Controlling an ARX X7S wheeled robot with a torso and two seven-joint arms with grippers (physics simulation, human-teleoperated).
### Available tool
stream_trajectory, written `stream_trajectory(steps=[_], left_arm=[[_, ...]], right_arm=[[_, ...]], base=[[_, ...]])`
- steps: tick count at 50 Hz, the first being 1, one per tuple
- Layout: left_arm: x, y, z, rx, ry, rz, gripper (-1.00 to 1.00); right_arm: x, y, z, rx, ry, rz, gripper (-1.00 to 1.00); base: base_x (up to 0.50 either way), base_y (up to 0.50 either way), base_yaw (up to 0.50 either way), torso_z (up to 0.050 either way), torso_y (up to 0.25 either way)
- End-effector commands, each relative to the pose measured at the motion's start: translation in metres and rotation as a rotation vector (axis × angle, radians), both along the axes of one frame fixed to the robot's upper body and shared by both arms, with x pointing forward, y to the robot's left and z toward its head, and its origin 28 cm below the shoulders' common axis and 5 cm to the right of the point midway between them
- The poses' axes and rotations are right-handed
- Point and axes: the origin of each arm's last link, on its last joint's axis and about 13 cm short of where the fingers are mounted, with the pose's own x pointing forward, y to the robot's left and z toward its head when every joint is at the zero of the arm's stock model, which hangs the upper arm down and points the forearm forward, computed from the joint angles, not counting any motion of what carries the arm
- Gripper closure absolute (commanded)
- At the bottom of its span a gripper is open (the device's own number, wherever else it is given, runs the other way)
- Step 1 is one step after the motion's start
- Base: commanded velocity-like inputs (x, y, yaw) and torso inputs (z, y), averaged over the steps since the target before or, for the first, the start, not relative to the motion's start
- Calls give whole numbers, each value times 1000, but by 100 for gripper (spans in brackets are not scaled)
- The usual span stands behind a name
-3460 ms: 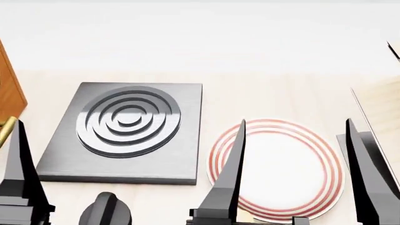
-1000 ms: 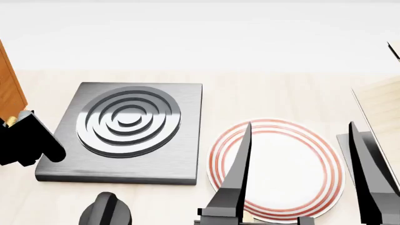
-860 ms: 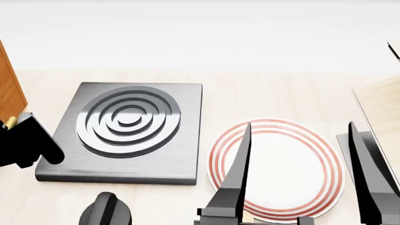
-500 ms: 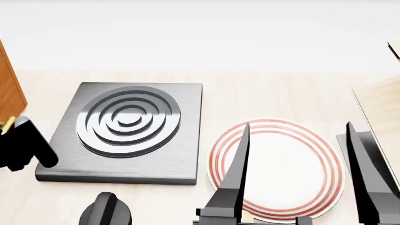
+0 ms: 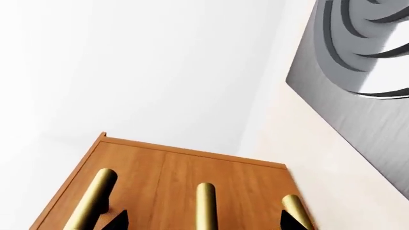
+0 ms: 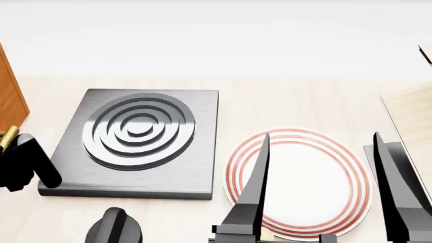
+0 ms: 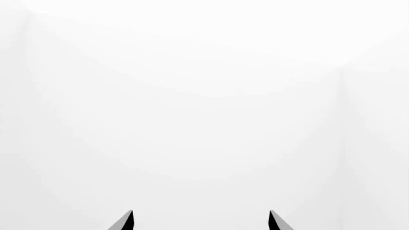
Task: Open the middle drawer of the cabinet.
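Observation:
In the left wrist view the orange-brown cabinet (image 5: 128,167) fills the lower part, with three brass bar handles side by side. The middle drawer (image 5: 185,177) carries the centre handle (image 5: 205,201). My left gripper (image 5: 204,221) is open, with its two black fingertips (image 5: 119,220) either side of that centre handle and not touching it. In the head view the cabinet (image 6: 9,98) shows only as a sliver at the far left, with my left gripper (image 6: 17,162) against it. My right gripper (image 6: 320,136) is open and empty above the plate; its wrist view (image 7: 201,218) shows only white wall.
A dark grey stove plate (image 6: 135,142) with raised rings lies just right of the cabinet. A white plate (image 6: 297,182) with red rings sits to its right. A pale wooden rack (image 6: 413,119) stands at the far right. A black knob (image 6: 115,228) is at the near edge.
My left gripper has turned from upright to pointing at the cabinet, then slid slightly left and down along its front. The right gripper has barely moved.

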Motion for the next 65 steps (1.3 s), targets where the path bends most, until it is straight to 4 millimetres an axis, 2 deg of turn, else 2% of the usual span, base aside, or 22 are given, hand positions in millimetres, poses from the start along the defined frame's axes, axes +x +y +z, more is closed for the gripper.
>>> stream_trajectory(steps=[1,19,40,65], left_arm=[[3,-3,-7,-18,51,-35,-100],[3,8,-5,-13,60,37,-100],[1,14,-6,70,67,64,-100],[2,14,-10,92,91,65,-100]], right_arm=[[-1,-3,1,-2,0,-18,-100],[-1,-2,0,-5,2,-17,-100],[-1,-2,-1,-7,3,-14,-100],[-1,-2,0,-6,3,-11,-100]], base=[[0,0,0,0,0],[0,0,0,0,0],[0,0,0,0,0],[0,0,0,0,0]])
